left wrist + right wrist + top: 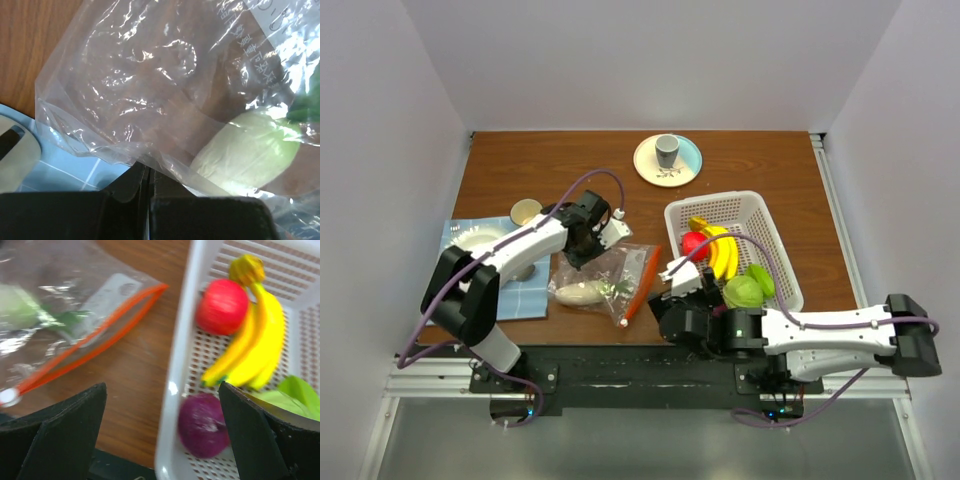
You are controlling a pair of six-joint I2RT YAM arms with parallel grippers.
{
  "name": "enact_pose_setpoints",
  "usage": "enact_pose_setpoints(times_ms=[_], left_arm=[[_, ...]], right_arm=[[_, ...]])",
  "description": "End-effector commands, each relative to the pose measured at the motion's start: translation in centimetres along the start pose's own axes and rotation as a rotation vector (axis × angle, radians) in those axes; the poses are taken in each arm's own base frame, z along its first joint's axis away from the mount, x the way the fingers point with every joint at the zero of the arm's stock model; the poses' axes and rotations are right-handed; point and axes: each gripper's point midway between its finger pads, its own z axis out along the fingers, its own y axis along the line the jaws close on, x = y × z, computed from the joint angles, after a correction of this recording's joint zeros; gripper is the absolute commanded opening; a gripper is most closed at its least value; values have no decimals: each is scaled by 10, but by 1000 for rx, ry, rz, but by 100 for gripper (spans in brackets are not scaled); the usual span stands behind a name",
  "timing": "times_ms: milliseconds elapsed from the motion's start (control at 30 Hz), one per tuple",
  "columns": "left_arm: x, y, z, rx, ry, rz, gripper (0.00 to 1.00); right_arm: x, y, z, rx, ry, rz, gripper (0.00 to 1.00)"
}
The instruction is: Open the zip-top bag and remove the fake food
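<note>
The clear zip-top bag (610, 268) lies on the table left of the white basket (720, 199), its orange-red zip strip (640, 282) facing the basket. A cream oval piece (578, 293) and a green piece (614, 288) are inside it. My left gripper (577, 252) is shut on the bag's far edge, and its wrist view shows the plastic (150, 75) pinched and the cream piece (245, 152). My right gripper (682, 282) is open and empty over the basket's near-left rim (180, 370). The basket holds the banana bunch (255, 345), red fruit (221, 306), purple piece (202, 425) and green pieces (748, 290).
A plate (688, 172) with a grey cup (666, 150) stands at the back. A blue cloth (525, 298) with a bowl (480, 240) and a small cup (525, 211) lies at the left. White walls enclose the table.
</note>
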Motion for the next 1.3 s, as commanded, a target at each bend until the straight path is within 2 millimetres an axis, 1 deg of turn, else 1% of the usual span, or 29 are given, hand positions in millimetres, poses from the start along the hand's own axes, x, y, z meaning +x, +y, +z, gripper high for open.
enact_pose_setpoints(times_ms=[0, 100, 133, 167, 233, 267, 300, 333, 367, 400, 433, 500, 567, 633, 667, 700, 767, 867, 1100, 1267], left_arm=[[-7, 20, 19, -88, 1, 56, 0], [-15, 22, 35, -74, 23, 57, 0], [-17, 22, 37, -67, 23, 56, 0], [-19, 22, 39, -58, 22, 54, 0], [-24, 22, 40, -53, 12, 52, 0], [-24, 22, 41, -50, 10, 54, 0], [-24, 21, 42, -49, 8, 57, 0], [-22, 20, 42, -46, 11, 60, 0], [-19, 19, 44, -44, 18, 61, 0], [-19, 20, 44, -46, 16, 59, 0], [-18, 19, 45, -47, 18, 61, 0], [-16, 18, 46, -42, 19, 59, 0], [-16, 17, 46, -37, 17, 55, 0], [-16, 16, 45, -36, 15, 55, 0], [-16, 16, 45, -36, 14, 56, 0], [-16, 17, 43, -39, 10, 54, 0], [-16, 17, 41, -40, 7, 57, 0], [-15, 17, 39, -45, 4, 57, 0], [-14, 16, 37, -42, 6, 57, 0], [-16, 16, 33, -44, -3, 52, 0]], right_arm=[[-19, 74, 12, -259, -41, -94, 99], [-20, 81, 25, -252, -36, -99, 99], [-19, 80, 33, -257, -24, -84, 99], [-17, 80, 37, -262, -17, -73, 96], [-21, 77, 45, -257, -31, -39, 93], [-17, 72, 52, -253, -21, -28, 88], [-21, 71, 56, -259, -36, -6, 85], [-22, 68, 60, -261, -40, 7, 80], [-19, 67, 63, -266, -39, 6, 78], [-21, 68, 65, -274, -46, 7, 77], [-18, 67, 71, -267, -36, 4, 75], [-21, 72, 76, -280, -36, 12, 74], [-15, 75, 82, -284, -20, 7, 71], [-12, 81, 85, -306, -17, 10, 68], [-5, 83, 86, -309, -3, 3, 67], [-4, 84, 87, -313, -4, 8, 67], [4, 84, 89, -308, 8, 4, 65], [10, 79, 87, -301, 13, 20, 65], [3, 66, 81, -272, -14, 40, 65], [6, 67, 89, -267, 2, 20, 65]])
